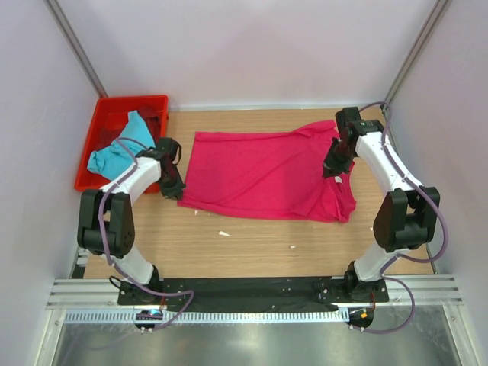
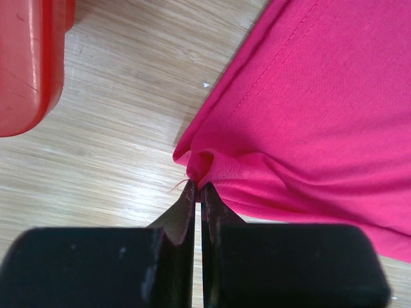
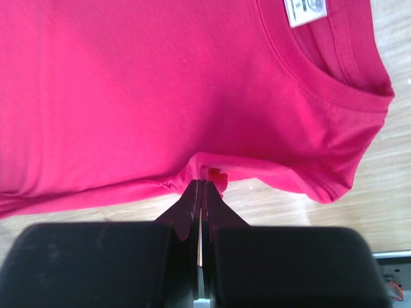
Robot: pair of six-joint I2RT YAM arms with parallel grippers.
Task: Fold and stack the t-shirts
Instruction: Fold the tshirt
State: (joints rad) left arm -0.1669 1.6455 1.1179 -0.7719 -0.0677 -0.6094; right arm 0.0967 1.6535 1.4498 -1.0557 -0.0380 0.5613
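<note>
The magenta-pink t-shirt point(image 1: 267, 174) lies spread across the middle of the wooden table, its collar end to the right. My left gripper point(image 1: 173, 189) is shut on the shirt's near-left hem corner point(image 2: 200, 168), cloth bunched at the fingertips. My right gripper point(image 1: 334, 172) is shut on a pinch of the same pink t-shirt point(image 3: 160, 83) near the collar point(image 3: 327, 83), lifting its edge off the wood. The turquoise-blue t-shirt point(image 1: 120, 149) lies crumpled in the red crate at the far left.
The red plastic crate point(image 1: 97, 122) stands at the table's far-left corner; its rounded corner point(image 2: 26, 64) shows close to my left gripper. White walls enclose the table on three sides. Small white specks point(image 1: 223, 232) lie on the wood in front of the shirt.
</note>
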